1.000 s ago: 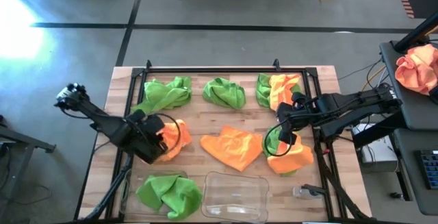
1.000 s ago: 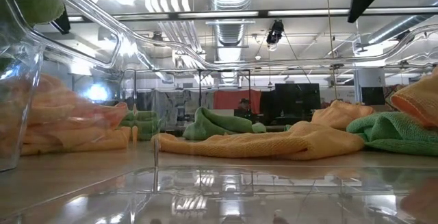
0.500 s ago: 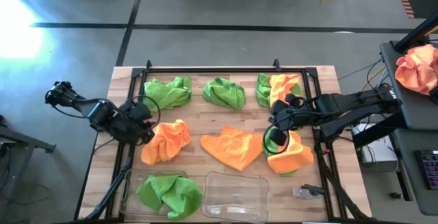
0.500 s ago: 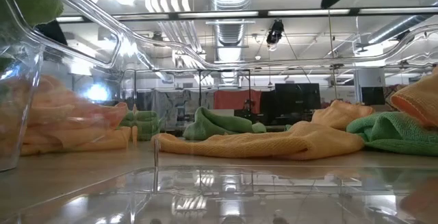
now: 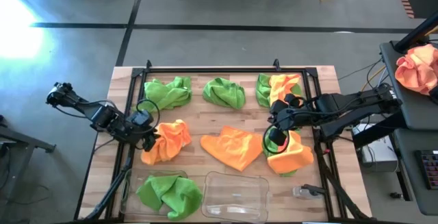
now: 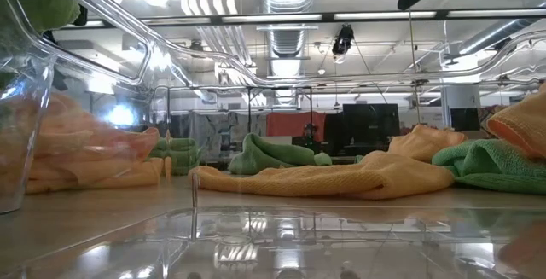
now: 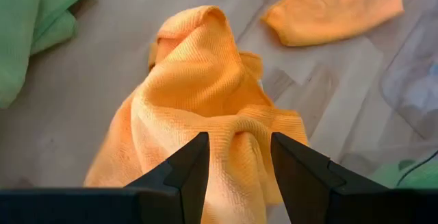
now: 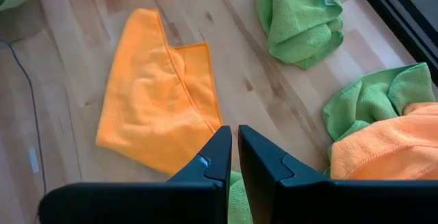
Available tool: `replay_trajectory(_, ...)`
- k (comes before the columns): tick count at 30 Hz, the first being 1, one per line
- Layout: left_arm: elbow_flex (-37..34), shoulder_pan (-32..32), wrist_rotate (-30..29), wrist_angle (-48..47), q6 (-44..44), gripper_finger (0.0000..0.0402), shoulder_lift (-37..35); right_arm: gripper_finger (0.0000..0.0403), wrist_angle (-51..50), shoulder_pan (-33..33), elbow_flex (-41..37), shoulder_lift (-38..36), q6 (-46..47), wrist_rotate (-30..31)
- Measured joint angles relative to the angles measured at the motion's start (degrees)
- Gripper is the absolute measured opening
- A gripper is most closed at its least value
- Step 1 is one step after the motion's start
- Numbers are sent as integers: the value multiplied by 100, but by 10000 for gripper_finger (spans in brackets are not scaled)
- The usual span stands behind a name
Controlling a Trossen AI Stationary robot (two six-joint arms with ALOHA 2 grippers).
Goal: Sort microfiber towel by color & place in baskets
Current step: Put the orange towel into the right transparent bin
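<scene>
From above, the left gripper [image 5: 149, 133] sits at the left side of the table [image 5: 226, 118], close to a crumpled orange towel [image 5: 168, 142]. The right gripper [image 5: 276, 129] hangs over the right side, above a green towel [image 5: 274, 144] that pokes out from under another orange one [image 5: 293, 154]. A flat orange towel [image 5: 233, 146] lies in the middle. Along the far edge are two green towels [image 5: 168, 92] [image 5: 226, 92] and a green-and-orange pair [image 5: 277, 88]. At the near edge the left basket [image 5: 131, 198] holds a green towel [image 5: 170, 194]; the right basket [image 5: 236, 195] is next to it.

From table level, the clear basket wall [image 6: 281, 228] fills the foreground. Behind it the flat orange towel [image 6: 333, 179] stretches across the wood, with a green heap [image 6: 273, 155] beyond and green under orange at the right [image 6: 490, 164].

The left wrist camera shows its fingers [image 7: 181, 176] parted, hovering above the crumpled orange towel [image 7: 205, 107].

The right wrist camera shows its fingers [image 8: 219, 159] nearly together with only a thin slit between, holding nothing, above the wood beside the flat orange towel [image 8: 154, 97]; a green towel [image 8: 301, 18] lies farther off.
</scene>
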Motion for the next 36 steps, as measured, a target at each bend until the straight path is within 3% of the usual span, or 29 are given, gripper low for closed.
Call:
replay_trajectory(13, -74, 0, 216, -64, -351, 167, 117, 22, -81, 0, 0, 0, -57, -44)
replay_trajectory(25, -197, 0, -389, -124, 852, 183, 584, 22, -175, 0, 0, 0, -72, -189)
replay_trajectory(36, -205, 0, -388, -80, 724, 183, 1212, 22, -176, 0, 0, 0, -71, -190)
